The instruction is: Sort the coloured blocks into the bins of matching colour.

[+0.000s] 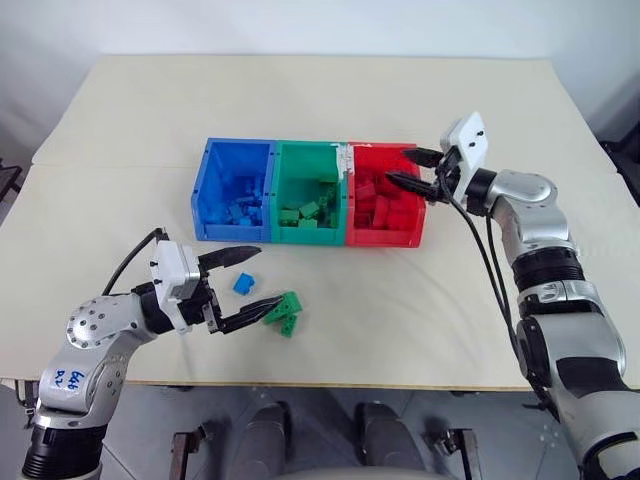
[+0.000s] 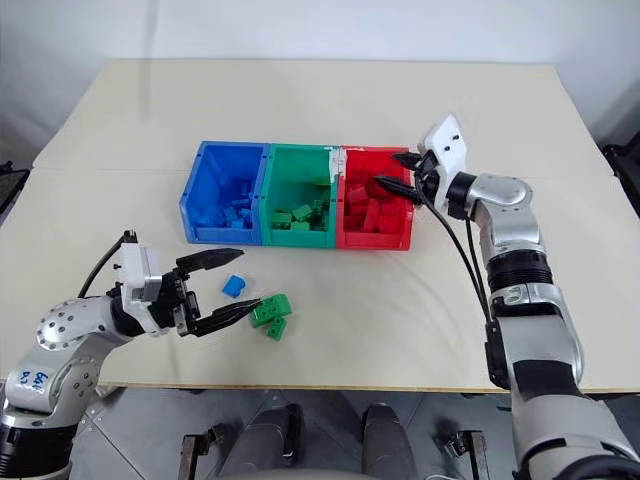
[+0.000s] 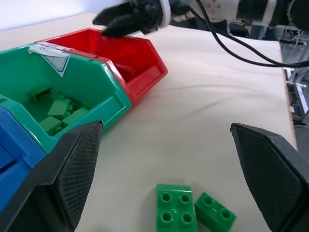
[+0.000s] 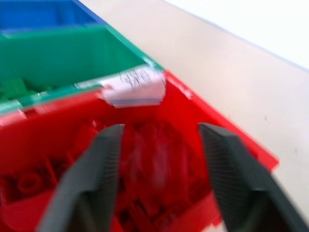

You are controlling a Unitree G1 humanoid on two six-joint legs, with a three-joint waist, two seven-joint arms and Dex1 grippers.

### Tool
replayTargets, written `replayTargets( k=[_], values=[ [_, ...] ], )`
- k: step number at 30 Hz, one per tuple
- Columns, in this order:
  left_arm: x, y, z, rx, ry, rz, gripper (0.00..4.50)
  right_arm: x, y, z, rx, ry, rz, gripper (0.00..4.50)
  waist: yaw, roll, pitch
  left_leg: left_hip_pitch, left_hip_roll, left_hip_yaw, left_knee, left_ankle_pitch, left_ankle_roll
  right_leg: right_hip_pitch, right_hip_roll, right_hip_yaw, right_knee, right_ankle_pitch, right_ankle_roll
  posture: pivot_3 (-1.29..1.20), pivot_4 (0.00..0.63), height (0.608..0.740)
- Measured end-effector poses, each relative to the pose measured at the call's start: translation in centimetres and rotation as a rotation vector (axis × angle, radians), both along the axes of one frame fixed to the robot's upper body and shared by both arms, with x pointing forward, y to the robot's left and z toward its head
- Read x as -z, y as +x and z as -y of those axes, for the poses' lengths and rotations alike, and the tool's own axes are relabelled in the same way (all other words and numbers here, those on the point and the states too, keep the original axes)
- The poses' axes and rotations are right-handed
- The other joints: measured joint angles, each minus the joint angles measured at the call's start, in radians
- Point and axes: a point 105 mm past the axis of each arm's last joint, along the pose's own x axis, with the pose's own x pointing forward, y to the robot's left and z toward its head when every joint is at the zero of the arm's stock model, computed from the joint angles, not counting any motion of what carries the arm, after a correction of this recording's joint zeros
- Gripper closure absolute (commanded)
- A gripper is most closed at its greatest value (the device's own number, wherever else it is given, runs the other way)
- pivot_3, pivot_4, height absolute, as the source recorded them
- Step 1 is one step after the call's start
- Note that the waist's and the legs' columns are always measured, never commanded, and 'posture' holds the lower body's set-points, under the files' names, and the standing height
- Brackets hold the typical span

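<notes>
Left eye view: the three joined bins sit mid-table, blue bin at nine o'clock of the green bin and red bin at three o'clock, while the left gripper gapes wide and empty around a blue block and just beside two green blocks. Right wrist view: the right gripper hangs over the red bin, fingers parted with nothing gripped between them.

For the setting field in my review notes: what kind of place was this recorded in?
Probably an indoor lab or test bench rather than a home: a plain cream table against a bare white wall, set with joined sorting bins and loose toy blocks.
</notes>
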Motion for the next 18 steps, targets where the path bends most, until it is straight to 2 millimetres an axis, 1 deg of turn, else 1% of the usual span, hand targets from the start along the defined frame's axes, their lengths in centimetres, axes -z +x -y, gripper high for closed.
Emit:
replayTargets(
  k=[2,4,6,7,8,9,10,11,13,14,15,18],
  values=[
    [0.1,0.1,-0.1,-0.010,0.005,0.002,0.00,0.1,-0.4,-0.3,-0.045,-0.002,-0.001,0.03,-0.004,0.000,0.000,0.000,0.000,0.000,0.001,0.000,0.000,0.000,0.000,0.000,0.000,0.000,0.000,0.00,0.150,0.740],
    [0.1,0.1,-0.1,-0.013,0.010,0.005,0.00,-0.4,-0.9,-0.3,-0.078,0.010,0.017,0.03,-0.005,0.000,0.000,0.000,0.000,0.000,0.001,0.000,0.000,0.000,0.000,0.000,0.000,0.000,0.000,0.00,0.150,0.740],
    [0.2,0.0,-0.2,-0.012,0.016,0.013,0.00,-0.6,-1.8,0.4,-0.112,0.007,0.039,0.03,-0.004,0.000,0.000,0.000,0.000,0.000,0.001,0.000,0.000,0.000,0.000,0.000,0.000,0.000,0.000,0.00,0.150,0.740],
    [0.3,0.0,-0.3,-0.010,0.018,0.018,0.00,-0.6,-2.4,1.0,-0.128,0.006,0.046,0.03,0.001,0.000,0.000,0.000,0.000,0.000,0.001,0.000,0.000,0.000,0.000,0.000,0.000,0.000,0.000,0.00,0.150,0.740],
    [0.4,-0.1,-0.5,-0.006,0.023,0.023,0.00,-0.4,-3.4,1.9,-0.156,0.008,0.047,0.03,0.008,0.000,0.000,0.000,0.000,0.000,0.001,0.000,0.001,0.001,-0.001,0.000,-0.001,0.000,0.000,0.00,0.150,0.740],
    [0.6,-0.1,-0.9,-0.008,0.032,0.022,0.00,0.0,-4.2,2.7,-0.172,-0.002,0.038,0.03,0.014,0.000,0.000,0.000,0.000,0.000,0.001,-0.001,0.001,0.001,-0.001,0.000,-0.001,0.000,0.000,0.00,0.150,0.740],
    [0.9,-0.1,-1.5,-0.015,0.052,0.025,0.00,0.6,-5.5,3.8,-0.196,-0.023,0.028,0.03,0.021,0.000,0.000,0.000,-0.001,0.000,0.001,-0.001,0.001,0.001,-0.001,0.000,-0.002,0.000,0.000,0.00,0.150,0.740],
    [1.2,-0.1,-2.0,-0.022,0.063,0.021,0.00,1.1,-6.2,4.5,-0.204,-0.035,0.013,0.03,0.021,0.000,0.000,0.000,-0.001,0.000,0.002,-0.001,0.001,0.001,-0.001,0.000,-0.002,0.000,0.000,0.00,0.150,0.740],
    [2.0,-0.1,-3.7,-0.044,0.098,0.015,0.00,2.6,-8.6,6.3,-0.243,-0.096,-0.023,0.03,0.023,0.000,0.000,0.000,-0.001,0.002,0.002,-0.001,0.002,0.002,-0.001,0.000,-0.004,0.000,0.000,0.00,0.150,0.740],
    [2.2,-0.1,-4.2,-0.057,0.103,0.010,0.00,2.9,-9.0,6.7,-0.242,-0.104,-0.033,0.03,0.022,0.000,0.000,0.000,-0.001,0.003,0.002,-0.001,0.002,0.002,-0.001,0.000,-0.004,0.000,0.000,0.00,0.150,0.740],
    [2.6,0.0,-4.8,-0.061,0.117,0.006,0.00,3.3,-10.1,7.7,-0.241,-0.113,-0.040,0.03,0.022,0.000,0.000,0.000,-0.001,0.004,0.002,-0.001,0.002,0.002,-0.001,0.000,-0.004,0.000,0.000,0.00,0.150,0.740],
    [3.3,0.1,-7.1,-0.102,0.157,-0.014,0.00,4.5,-12.5,9.6,-0.238,-0.142,-0.082,0.03,0.021,0.000,0.000,0.001,0.000,0.007,0.002,-0.001,0.002,0.002,0.000,0.000,-0.004,0.000,0.000,0.00,0.150,0.740]
  ],
)
